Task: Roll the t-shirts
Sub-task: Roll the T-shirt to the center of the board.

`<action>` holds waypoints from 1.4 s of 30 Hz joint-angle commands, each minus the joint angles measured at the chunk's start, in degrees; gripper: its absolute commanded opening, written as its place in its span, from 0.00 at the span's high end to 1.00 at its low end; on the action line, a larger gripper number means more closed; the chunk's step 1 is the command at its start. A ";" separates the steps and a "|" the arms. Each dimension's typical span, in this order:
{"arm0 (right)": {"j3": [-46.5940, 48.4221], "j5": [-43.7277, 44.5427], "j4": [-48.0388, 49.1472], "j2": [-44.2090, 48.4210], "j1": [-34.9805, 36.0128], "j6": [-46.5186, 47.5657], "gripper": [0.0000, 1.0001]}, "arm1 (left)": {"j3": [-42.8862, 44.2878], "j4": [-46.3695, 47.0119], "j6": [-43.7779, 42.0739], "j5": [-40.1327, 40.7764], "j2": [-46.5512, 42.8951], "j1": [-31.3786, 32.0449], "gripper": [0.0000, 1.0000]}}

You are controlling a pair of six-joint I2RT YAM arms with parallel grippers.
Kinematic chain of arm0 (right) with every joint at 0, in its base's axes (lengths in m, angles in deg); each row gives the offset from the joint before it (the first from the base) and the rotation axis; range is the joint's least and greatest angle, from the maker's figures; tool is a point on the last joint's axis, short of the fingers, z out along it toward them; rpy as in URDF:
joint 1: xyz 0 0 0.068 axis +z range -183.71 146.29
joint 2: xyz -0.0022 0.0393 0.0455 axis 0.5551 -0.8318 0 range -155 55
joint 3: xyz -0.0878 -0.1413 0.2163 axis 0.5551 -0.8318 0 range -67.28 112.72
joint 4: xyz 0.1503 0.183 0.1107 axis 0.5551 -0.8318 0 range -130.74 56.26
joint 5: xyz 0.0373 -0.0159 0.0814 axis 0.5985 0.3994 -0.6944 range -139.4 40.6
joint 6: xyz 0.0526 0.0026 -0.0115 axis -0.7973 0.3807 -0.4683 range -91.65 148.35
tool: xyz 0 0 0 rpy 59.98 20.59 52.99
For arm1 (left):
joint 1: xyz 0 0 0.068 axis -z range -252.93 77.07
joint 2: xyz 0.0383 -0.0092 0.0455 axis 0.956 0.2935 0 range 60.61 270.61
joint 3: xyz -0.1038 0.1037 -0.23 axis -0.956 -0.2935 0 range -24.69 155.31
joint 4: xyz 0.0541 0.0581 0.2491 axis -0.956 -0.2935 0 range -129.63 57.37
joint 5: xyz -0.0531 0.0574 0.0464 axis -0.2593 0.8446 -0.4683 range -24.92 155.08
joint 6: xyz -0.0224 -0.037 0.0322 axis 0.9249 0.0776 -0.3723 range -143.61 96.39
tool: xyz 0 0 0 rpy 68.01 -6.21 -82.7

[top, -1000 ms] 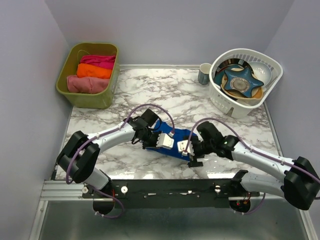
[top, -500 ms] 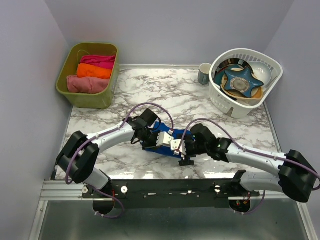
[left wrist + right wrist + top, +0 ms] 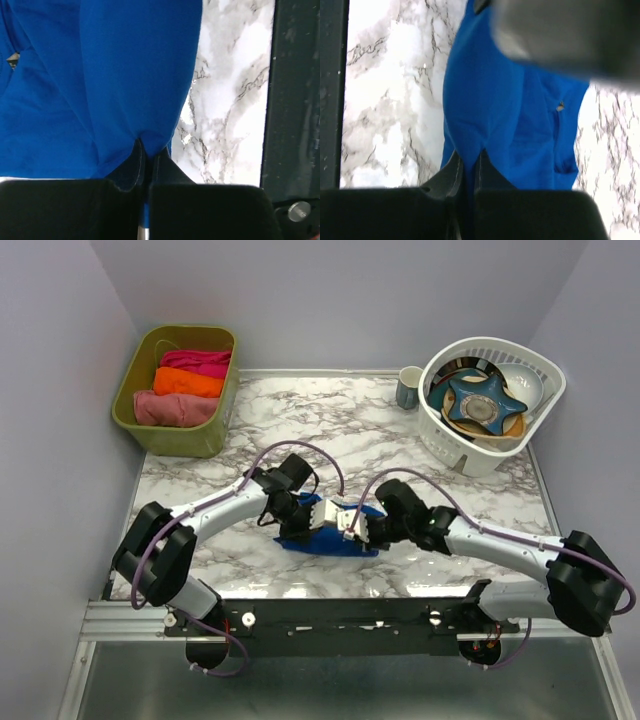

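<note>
Overhead view is bright, evenly lit from above, with only soft shadows on the marble desk (image 3: 380,440). In the wrist views the white marble is nearly blown out and the t-shirt (image 3: 100,75) is a saturated blue (folds barely readable). On the right wrist, a grey shape (image 3: 560,35) is fully out of focus and the right end effector (image 3: 468,167) is underexposed, almost black.

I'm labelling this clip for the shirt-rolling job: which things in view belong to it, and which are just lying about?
In the job: blue t-shirt; left gripper and right gripper, both pinching it.
Lying about: green bin of rolled cloths; white dish basket; mug beside it.
</note>
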 commanded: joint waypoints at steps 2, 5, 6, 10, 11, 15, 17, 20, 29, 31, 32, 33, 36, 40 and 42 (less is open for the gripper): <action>4.37 -13.78 -20.50 -4.29 -12.82 0.25 0.93 | 9.44 -14.96 -0.61 -11.22 4.23 -0.88 1.00; 7.71 -20.58 -27.71 -9.21 -18.11 4.81 0.92 | 14.54 -20.33 -1.84 -13.52 9.42 -2.46 1.00; 8.85 -21.91 -30.01 -10.62 -19.33 6.67 0.92 | 15.42 -20.60 -1.67 -14.13 10.56 -2.90 1.00; 16.12 -25.70 -36.88 -19.05 -21.45 10.11 0.92 | 19.55 -20.33 -0.61 -14.57 16.26 -4.66 1.00; 17.72 -27.10 -40.29 -23.25 -21.98 11.33 0.92 | 20.78 -21.12 -0.52 -14.84 17.85 -5.70 1.00; 25.45 -29.66 -47.51 -34.17 -26.01 13.36 0.93 | 26.67 -23.32 0.88 -17.73 25.59 -9.13 0.98; 27.74 -30.10 -50.06 -36.81 -27.25 14.42 0.93 | 30.09 -24.55 0.80 -19.58 28.75 -10.37 0.98; 29.15 -29.14 -52.78 -39.54 -29.36 16.96 0.93 | 35.80 -28.23 0.18 -21.51 32.62 -12.39 0.96; 33.90 -29.13 -55.70 -46.75 -33.32 13.90 0.96 | 37.94 -16.23 13.76 -20.03 29.48 -15.90 0.64; 35.74 -29.40 -56.75 -48.85 -33.93 11.71 0.96 | 34.35 -8.43 17.92 -15.74 24.40 -16.43 0.60; 38.45 -29.40 -59.02 -51.39 -34.02 11.09 0.96 | 33.28 -6.55 18.54 -14.15 22.72 -16.87 0.60; 39.69 -29.48 -60.08 -52.98 -34.20 10.21 0.96 | 32.31 -4.80 19.16 -12.05 21.05 -16.88 0.58; 43.30 -30.71 -61.59 -56.85 -35.34 6.79 0.95 | 25.21 4.07 16.55 -4.84 12.18 -16.35 0.52; 45.33 -32.56 -63.08 -59.41 -35.96 5.02 0.95 | 10.64 15.84 7.69 3.34 -1.34 -11.53 0.45; 45.33 -32.74 -63.00 -59.93 -36.04 4.23 0.94 | 3.95 22.34 4.77 9.31 -6.37 -7.93 0.39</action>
